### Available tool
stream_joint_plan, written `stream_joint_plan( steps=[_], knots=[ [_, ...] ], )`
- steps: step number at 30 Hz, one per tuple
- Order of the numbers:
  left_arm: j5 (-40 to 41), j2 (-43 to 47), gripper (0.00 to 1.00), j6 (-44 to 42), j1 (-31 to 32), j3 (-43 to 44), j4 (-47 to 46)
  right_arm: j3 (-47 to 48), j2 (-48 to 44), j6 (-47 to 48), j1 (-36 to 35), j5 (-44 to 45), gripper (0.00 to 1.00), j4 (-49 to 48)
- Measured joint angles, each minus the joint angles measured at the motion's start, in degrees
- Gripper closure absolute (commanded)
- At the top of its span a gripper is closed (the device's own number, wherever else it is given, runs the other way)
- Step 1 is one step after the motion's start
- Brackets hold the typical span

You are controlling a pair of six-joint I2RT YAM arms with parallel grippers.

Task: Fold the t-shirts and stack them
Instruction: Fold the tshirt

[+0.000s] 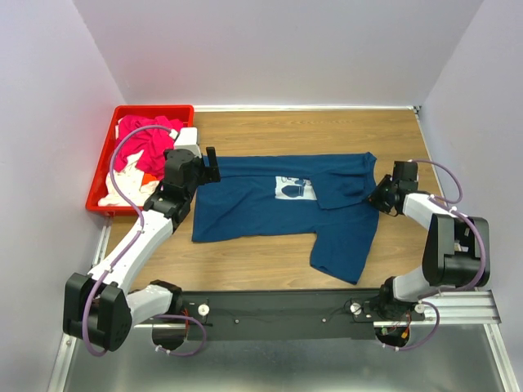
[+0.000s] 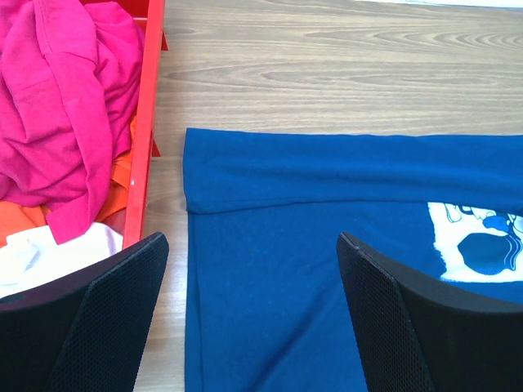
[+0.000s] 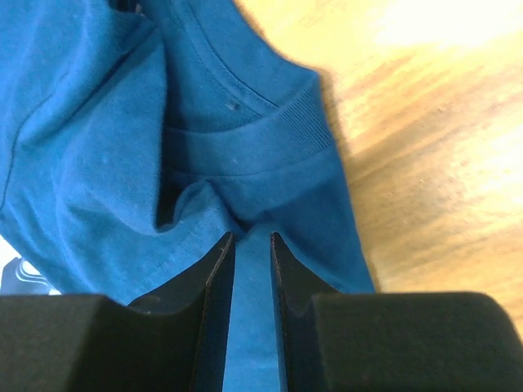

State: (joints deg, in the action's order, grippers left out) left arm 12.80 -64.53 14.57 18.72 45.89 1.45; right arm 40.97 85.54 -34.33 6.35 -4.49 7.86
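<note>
At the far left edge of the table (image 1: 270, 131) stands a red crate (image 1: 100, 175) with loose shirts heaped in it: a magenta-pink t-shirt (image 1: 140, 145) bunched on top, an orange t-shirt (image 2: 24, 219) showing under it, and a white t-shirt (image 1: 114, 196) at the crate's near end. Just beside the crate, the navy t-shirt (image 1: 261, 208) lies spread on the wood, hem toward the crate and collar toward the right. Its white print faces up and its far edge is turned over in a flat band. The left pincer (image 2: 252, 241) hangs over the hem end with its fingers spread wide, holding nothing. The right pincer (image 3: 252, 238) sits at the collar end, its fingers nearly together and not yet pinching the raised fold of the navy cloth just below the ribbed neckline.
</note>
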Motion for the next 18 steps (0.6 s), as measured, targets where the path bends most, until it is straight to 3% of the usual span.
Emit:
stream_joint_plan(
  steps=[18],
  knots=[
    [-0.4,-0.5,0.09,0.0,0.0,0.0,0.0,-0.6,0.7,1.4,0.0,-3.8,0.66,-4.4]
  ],
)
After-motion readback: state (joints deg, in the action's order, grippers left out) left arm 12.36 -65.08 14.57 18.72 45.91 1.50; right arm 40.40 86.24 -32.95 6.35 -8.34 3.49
